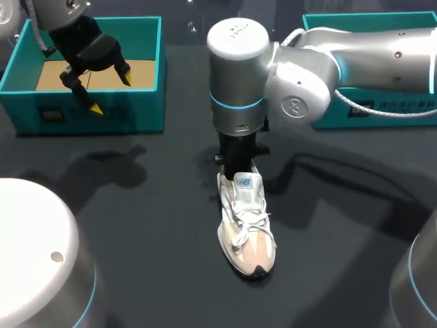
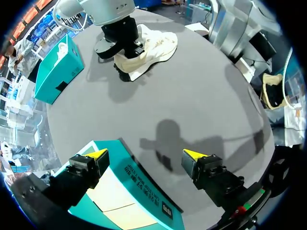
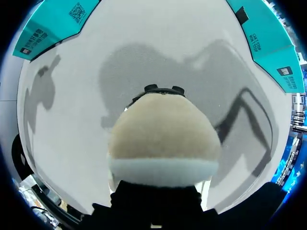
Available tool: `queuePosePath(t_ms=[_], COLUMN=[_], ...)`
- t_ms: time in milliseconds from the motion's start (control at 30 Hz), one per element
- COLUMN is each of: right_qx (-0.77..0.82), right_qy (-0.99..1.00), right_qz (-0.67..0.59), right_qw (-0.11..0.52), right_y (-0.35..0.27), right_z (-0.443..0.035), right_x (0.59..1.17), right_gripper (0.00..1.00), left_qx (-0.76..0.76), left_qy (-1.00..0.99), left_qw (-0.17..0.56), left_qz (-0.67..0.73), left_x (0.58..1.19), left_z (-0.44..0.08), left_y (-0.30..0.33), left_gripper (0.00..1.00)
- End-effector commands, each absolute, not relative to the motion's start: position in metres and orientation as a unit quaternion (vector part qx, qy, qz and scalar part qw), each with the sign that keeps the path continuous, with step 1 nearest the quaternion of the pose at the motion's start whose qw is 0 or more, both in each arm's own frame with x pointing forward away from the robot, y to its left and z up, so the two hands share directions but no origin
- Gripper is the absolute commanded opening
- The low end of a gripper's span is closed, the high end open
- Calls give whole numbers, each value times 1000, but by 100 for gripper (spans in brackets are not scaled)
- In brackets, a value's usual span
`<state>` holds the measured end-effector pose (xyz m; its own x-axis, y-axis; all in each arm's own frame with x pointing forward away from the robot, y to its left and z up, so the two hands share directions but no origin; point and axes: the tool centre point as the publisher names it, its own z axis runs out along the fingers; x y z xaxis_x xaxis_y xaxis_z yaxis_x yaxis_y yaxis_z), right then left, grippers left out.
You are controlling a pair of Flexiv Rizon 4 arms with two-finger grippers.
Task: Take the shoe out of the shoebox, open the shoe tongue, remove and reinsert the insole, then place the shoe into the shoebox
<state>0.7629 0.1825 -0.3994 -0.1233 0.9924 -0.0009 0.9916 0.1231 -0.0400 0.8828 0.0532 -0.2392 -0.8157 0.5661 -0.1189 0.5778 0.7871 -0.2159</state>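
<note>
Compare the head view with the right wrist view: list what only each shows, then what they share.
Only the head view: the left hand, open, over the left box's front wall; the shoe's laces and tongue; the right arm coming down at its heel. Only the right wrist view: the heel's beige back and white band, close up. Both: the shoe, the dark table, the left box and the right box.

Head camera overhead, looking down; left wrist distant, right wrist close; all share shoe [image 1: 246, 225].
</note>
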Motion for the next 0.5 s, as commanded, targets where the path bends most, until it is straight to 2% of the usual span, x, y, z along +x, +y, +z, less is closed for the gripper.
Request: queuePosePath(t_ms=[33, 200, 500], right_qx=[-657, -628, -587], right_qy=[-753, -778, -809], right_qz=[-8, -12, 10], right_qw=[28, 17, 38], right_y=[173, 171, 173], right_z=[-413, -386, -373], right_x=[760, 761, 759], right_gripper=[0, 0, 0], left_qx=[303, 303, 303], left_qy=[945, 945, 945], left_qw=[24, 24, 24], left_qz=[-121, -121, -121], left_x=[882, 882, 882], left_z=[-239, -239, -239], left_y=[54, 54, 54], left_gripper=[100, 100, 100])
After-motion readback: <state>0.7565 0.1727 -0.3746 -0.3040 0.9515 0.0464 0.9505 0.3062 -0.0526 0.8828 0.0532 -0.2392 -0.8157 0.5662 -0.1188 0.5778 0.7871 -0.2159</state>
